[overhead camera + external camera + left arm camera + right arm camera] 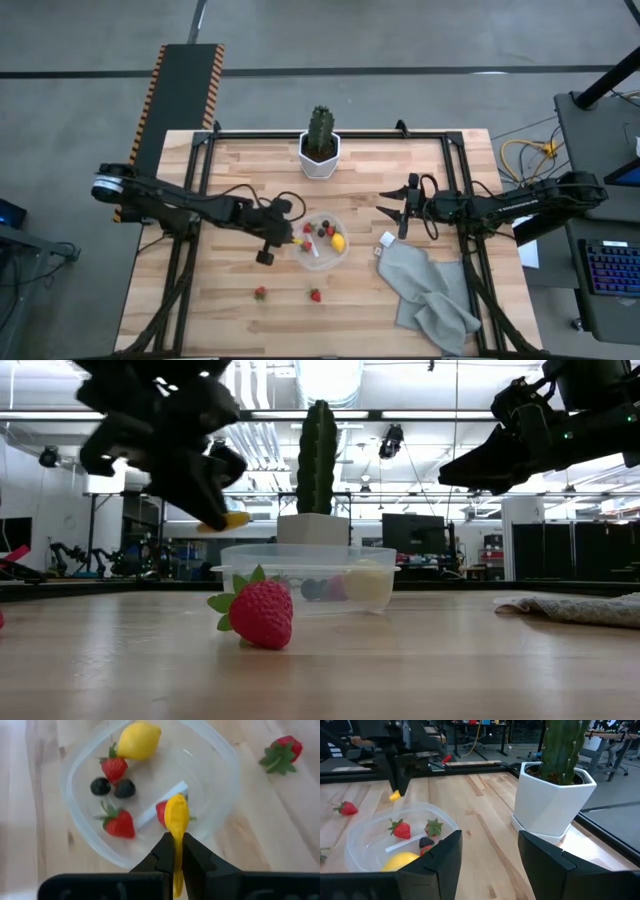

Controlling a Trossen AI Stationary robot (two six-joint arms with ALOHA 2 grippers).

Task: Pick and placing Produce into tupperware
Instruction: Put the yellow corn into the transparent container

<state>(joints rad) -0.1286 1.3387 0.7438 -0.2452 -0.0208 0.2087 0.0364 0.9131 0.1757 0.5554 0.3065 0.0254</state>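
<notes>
The left gripper (297, 238) hangs over the left rim of the tupperware (342, 256), its fingers (165, 856) closed on a small yellow-orange piece (176, 817) that sticks out past the fingertips. In the low view the piece (234, 520) is held clear above the container's rim (300, 553), not yet touching anything inside.

The tupperware sits near the middle of the bench (240, 320), just in front of the white hexagonal pot (319, 157) with the cactus (321, 126). It already holds a lemon (138, 740), three strawberries (119, 822) (one largely hidden behind the held piece), two dark berries (100, 786) side by side, and a pale flat strip (160, 802) lying across the bottom.

Two more strawberries lie loose on the bench toward its front edge: one (260, 293) to the front left of the container and one (315, 295) straight in front of it. The low view shows one strawberry (259, 611) lying on its side with green leaves pointing left.

The right gripper (392, 214) hovers above the bench to the right of the tupperware, its fingers (447, 860) standing apart with nothing between them. A grey cloth (428, 290) lies crumpled toward the front right corner, with a small white object (387, 239) at its back left corner.
</notes>
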